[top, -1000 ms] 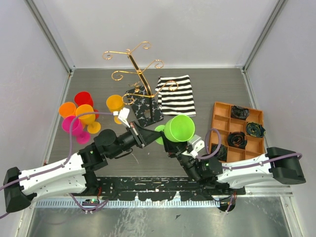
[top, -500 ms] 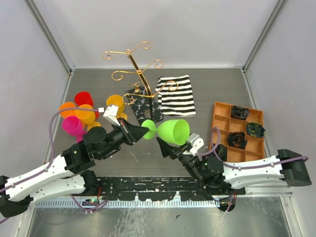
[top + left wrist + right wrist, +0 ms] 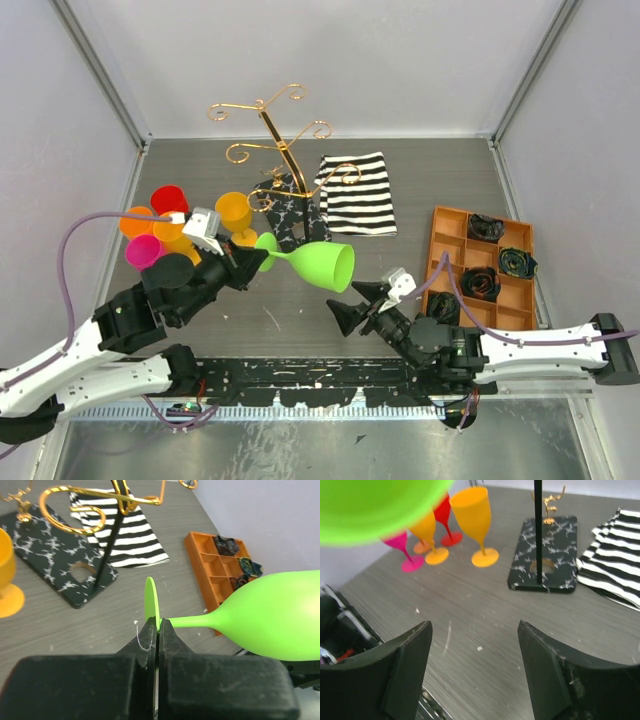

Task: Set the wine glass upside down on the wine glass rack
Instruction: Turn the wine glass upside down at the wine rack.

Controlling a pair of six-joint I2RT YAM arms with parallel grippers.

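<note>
Left fingers (image 3: 156, 632) are pressed tight on the very edge of the glass's (image 3: 272, 625) foot, pinching that thin green disc and nothing else. The stem runs out sideways from the fingertips and the bowl hangs at the far end, clear of the desk (image 3: 420, 190), mouth aimed down towards my right side. Right fingers (image 3: 348, 308) stand spread with nothing between them, low and just short of the bowl, which shows as a green blur at the top of my right wrist view. It looks like moulded plastic to me: light, stiff, smooth and a touch slippery, unlikely to shatter. But with all the bulk out past the fingertips, an edge pinch like this could let it swivel. I reckon the foot rim is still the right hold, because the stem must stay bare to slide between the rack's (image 3: 285, 155) gold wires. The side of the disc away from my fingertips has to go in first. The rack stands just beyond my left fingertips, thin and tall on its dark base. I'd judge it springy and easy to nudge, so go gently. An orange glass (image 3: 233, 210) stands close beside my left fingers, worth steering around.
</note>
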